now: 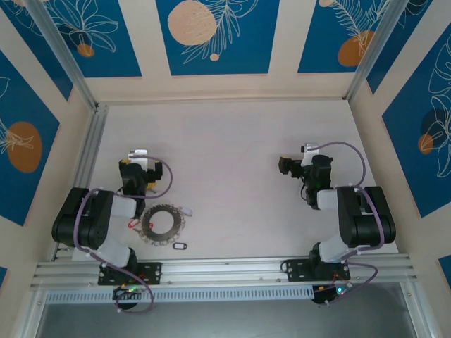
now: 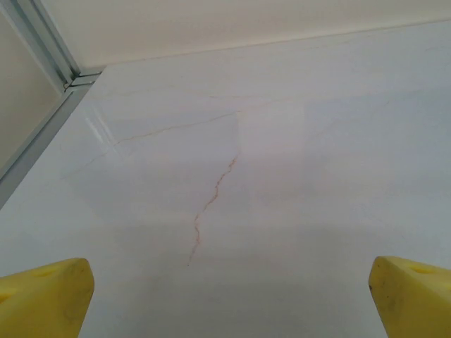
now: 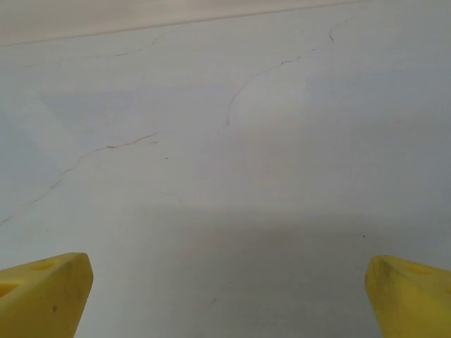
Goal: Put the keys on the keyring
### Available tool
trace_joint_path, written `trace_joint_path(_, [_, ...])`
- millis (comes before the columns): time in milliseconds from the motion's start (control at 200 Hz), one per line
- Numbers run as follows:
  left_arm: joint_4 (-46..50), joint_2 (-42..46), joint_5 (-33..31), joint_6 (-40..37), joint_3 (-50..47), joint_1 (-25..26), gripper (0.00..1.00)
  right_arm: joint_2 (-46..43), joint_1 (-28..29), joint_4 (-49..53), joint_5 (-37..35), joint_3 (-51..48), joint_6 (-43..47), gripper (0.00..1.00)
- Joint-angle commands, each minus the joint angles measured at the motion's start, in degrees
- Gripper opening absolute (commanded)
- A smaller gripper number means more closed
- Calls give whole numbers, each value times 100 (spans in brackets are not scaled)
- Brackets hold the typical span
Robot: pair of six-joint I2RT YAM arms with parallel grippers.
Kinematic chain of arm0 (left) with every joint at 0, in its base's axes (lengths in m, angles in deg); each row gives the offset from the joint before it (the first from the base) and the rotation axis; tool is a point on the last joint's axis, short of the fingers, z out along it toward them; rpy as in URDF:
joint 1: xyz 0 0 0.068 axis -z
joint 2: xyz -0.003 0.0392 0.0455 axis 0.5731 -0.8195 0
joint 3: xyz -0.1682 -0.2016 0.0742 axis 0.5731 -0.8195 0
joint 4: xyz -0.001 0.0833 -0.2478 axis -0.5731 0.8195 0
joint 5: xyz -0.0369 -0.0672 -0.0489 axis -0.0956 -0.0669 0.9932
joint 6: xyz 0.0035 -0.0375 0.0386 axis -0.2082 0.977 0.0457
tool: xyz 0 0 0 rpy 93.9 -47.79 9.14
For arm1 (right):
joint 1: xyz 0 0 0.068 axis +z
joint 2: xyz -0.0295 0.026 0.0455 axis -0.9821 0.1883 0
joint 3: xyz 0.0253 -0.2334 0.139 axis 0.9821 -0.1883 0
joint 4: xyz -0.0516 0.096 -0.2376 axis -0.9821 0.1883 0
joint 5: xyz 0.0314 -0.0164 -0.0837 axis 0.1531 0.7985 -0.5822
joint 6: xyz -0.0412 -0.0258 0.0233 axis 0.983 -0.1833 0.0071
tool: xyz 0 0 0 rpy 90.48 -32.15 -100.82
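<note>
tabletop (image 1: 232, 155): pale, marbled, thin reddish hairline cracks (image 2: 211, 201) | wall panels (image 1: 217, 35): blue, white leaf and orange disc print, 9 through 3 o'clock | aluminium rail (image 1: 225, 271): 6 o'clock edge

The keys (image 1: 178, 246) around the keyring (image 1: 161, 224), towards the counter's (image 1: 239, 155) near left corner, are too small to tell blade from tag. The red key (image 1: 132, 224) meets the outline of the left arm (image 1: 91, 222), which covers the counter beyond it. The picture's lower corners cut off the left gripper's (image 2: 229, 299) yellow fingers (image 2: 49, 299), likewise the right gripper's (image 3: 229, 296) fingers (image 3: 46, 296).
</note>
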Motion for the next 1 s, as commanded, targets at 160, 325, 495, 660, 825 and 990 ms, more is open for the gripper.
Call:
trace_joint_path(160, [-4,-11,266,-4,45,-66,100,-3,-48,-150,77,45,79,99])
trace_joint_path(325, [-5,-9,267,-4,43,-68,100,-3,-67,-163,112,33,72,99])
trace_joint_path(495, [7,-11,273,-4,54,-62,100,-1,-77,-158,112,30,70,99])
trace_joint_path(660, [56,48,197,-22,64,-57,100,-1,-46,-149,69,41,90,99])
trace_joint_path(825, [2359,1224,68,-55,833,52,100,-548,91,1113,-900,457,-90,99])
trace_joint_path(990, [6147,1813,-205,1802,2513,143,100,-1201,229,3309,-1137,1441,-650,99])
